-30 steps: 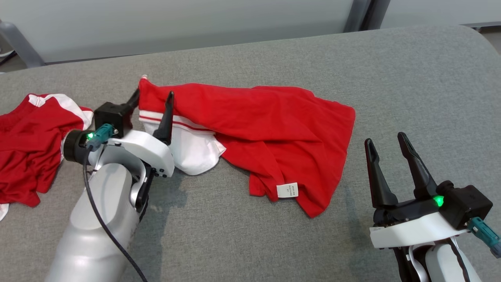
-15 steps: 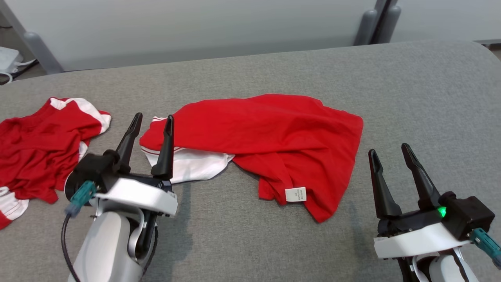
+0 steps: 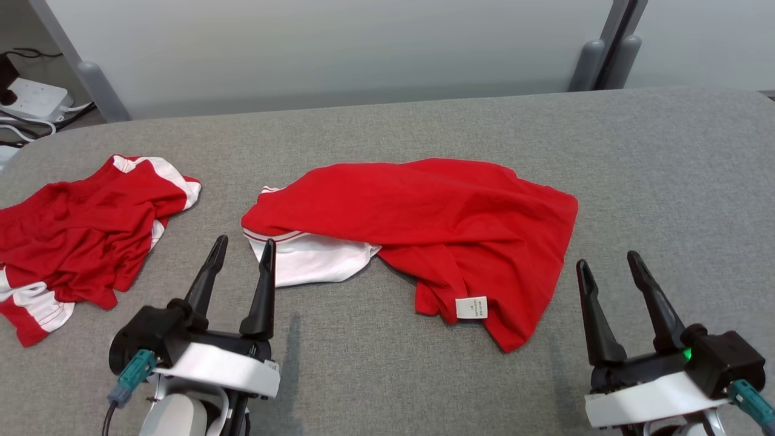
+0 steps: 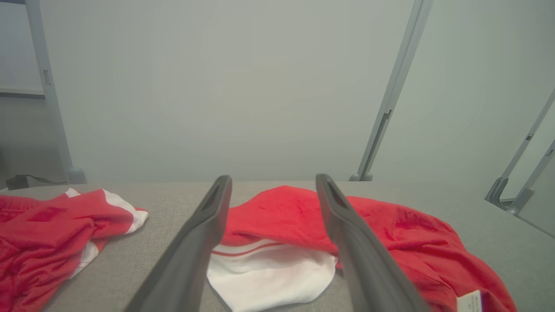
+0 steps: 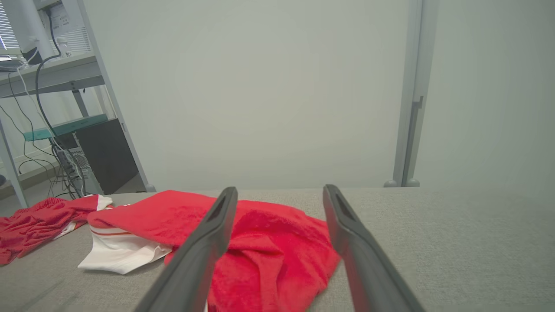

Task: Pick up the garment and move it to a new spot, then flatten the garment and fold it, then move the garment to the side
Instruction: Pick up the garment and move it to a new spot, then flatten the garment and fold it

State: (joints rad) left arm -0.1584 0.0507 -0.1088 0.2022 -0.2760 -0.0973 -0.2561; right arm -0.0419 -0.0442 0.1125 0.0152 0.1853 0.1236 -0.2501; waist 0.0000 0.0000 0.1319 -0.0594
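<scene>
Head view shows the red garment [image 3: 424, 218] lying crumpled near the middle of the grey padded surface [image 3: 666, 181], free of both grippers. A white part with red stripes [image 3: 315, 260] sticks out from under its left end, and a small white label [image 3: 471, 307] faces up on the fold nearest the near edge. A second red and white garment [image 3: 79, 236] lies bunched near the left edge, well apart from the first.

The left gripper [image 3: 244, 242] sits over the near edge towards the left. Its fingers are spread and hold nothing, with their tips close to the white part. The right gripper [image 3: 608, 260] sits by the near right corner, fingers likewise spread and empty, clear of the cloth.

Left wrist view has the white part between the spread fingers of the left gripper [image 4: 273, 182]. Right wrist view looks past the right gripper [image 5: 279, 193] at the garment's [image 5: 269, 242] rumpled right end.
</scene>
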